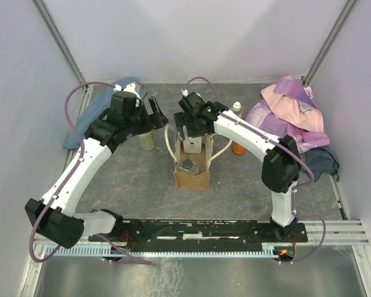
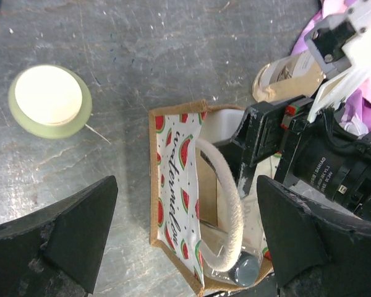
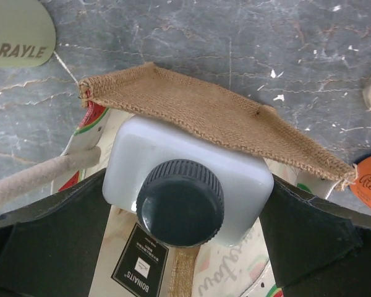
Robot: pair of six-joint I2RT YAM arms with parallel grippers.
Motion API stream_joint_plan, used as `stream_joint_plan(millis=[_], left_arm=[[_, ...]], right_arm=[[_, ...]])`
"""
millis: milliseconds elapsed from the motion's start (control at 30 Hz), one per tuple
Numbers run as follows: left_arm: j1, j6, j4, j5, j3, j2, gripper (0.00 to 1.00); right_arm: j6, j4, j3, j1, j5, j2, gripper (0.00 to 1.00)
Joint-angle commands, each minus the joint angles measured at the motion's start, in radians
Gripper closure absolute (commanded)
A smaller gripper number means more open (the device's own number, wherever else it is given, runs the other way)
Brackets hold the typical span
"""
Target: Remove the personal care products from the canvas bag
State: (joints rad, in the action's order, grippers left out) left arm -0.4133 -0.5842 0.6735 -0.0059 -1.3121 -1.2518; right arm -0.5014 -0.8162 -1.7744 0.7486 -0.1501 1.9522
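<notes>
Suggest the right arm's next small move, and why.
Probably close the jaws. The right gripper is open around the white bottle, which sits inside the canvas bag; the cream handle lies close beside it, so a vertical pull afterwards looks least likely to snag.

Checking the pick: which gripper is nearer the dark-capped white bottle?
Right. Right gripper straddles the white bottle inside the canvas bag; left gripper hovers open beside the bag.

The canvas bag [image 1: 191, 178] stands mid-table, holding a rectangular bottle [image 3: 185, 148] at its far end and a jar [image 1: 187, 164] at its near end. A lone bottle [image 1: 147, 141] stands left of it, a second bottle [image 1: 237, 148] right, a third bottle [image 1: 237, 109] behind that. One cloth [image 1: 89, 120] lies back-left, another cloth [image 1: 290, 114] back-right.
</notes>
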Motion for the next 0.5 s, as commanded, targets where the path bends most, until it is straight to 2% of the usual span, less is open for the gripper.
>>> stream_joint_plan(millis=[0,333,467], left_arm=[[-0.008,-0.046,-0.07,0.04,0.024,0.047,0.01],[-0.023,-0.06,-0.084,0.047,0.035,0.063,0.01],[-0.05,-0.051,-0.106,0.07,0.048,0.049,0.01]], right_arm=[[-0.057,0.046,-0.004,0.038,-0.203,-0.01,0.0],[-0.15,0.088,0.013,0.055,-0.326,0.024,0.01],[-0.159,0.107,0.028,0.06,-0.345,0.025,0.08]])
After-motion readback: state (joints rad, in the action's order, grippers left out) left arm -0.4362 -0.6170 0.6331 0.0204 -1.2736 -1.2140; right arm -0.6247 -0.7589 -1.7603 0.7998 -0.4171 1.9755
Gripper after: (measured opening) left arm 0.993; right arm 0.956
